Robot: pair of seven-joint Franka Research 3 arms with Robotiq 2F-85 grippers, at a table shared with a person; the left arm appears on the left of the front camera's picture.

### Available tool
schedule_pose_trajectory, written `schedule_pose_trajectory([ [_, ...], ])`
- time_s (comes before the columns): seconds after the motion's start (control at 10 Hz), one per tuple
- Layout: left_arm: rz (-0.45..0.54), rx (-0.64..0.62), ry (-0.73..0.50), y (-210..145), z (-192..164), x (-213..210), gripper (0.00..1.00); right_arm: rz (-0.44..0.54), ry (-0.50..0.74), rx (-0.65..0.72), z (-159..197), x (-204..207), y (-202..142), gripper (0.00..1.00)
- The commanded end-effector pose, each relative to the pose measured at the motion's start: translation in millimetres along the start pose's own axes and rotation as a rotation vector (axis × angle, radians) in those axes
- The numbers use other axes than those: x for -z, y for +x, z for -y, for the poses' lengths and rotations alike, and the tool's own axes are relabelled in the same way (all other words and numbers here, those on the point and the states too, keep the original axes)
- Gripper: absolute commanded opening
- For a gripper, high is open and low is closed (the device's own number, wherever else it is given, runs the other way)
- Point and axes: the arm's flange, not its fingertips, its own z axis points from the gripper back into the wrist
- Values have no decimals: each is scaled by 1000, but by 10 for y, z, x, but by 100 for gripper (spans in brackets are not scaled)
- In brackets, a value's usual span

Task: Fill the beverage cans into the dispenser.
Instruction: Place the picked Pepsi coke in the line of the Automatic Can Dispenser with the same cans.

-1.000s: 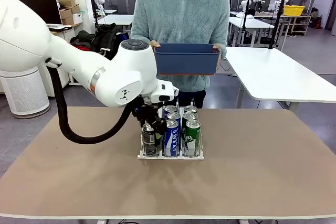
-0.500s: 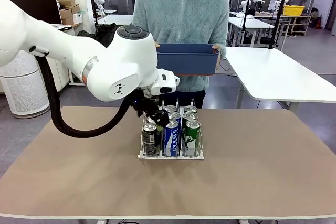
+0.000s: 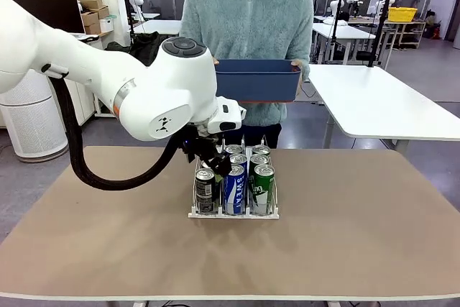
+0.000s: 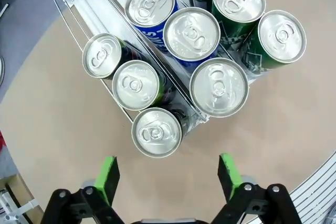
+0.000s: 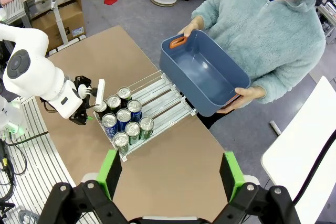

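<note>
Nine beverage cans point(image 4: 191, 34) stand upright in the dispenser point(image 3: 233, 211), three to a lane, near the middle of the brown table point(image 3: 345, 249): black ones in one outer lane, blue-white in the middle, green-white in the other outer lane. Just above the black lane's cans hangs the left gripper point(image 4: 169, 174), its green-padded fingers point(image 4: 107, 178) spread wide and holding nothing. High over the table's near side, the right gripper point(image 5: 170, 174) likewise stands spread and empty. Across the table, a person in a grey-green fleece point(image 3: 248, 19) holds a dark blue bin point(image 5: 202, 74) in both hands.
</note>
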Motion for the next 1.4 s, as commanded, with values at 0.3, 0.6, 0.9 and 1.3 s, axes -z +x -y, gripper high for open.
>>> schedule_pose_trajectory([
  [0.3,7,12,-12,27,-35,-18,100,2,-2,1,-4,4,-5,100],
  [0.6,7,12,-12,27,-35,-18,100,2,-2,1,-4,4,-5,100],
  [0.9,7,12,-12,27,-35,-18,100,2,-2,1,-4,4,-5,100],
  [1.3,7,12,-12,27,-35,-18,100,2,-2,1,-4,4,-5,100],
])
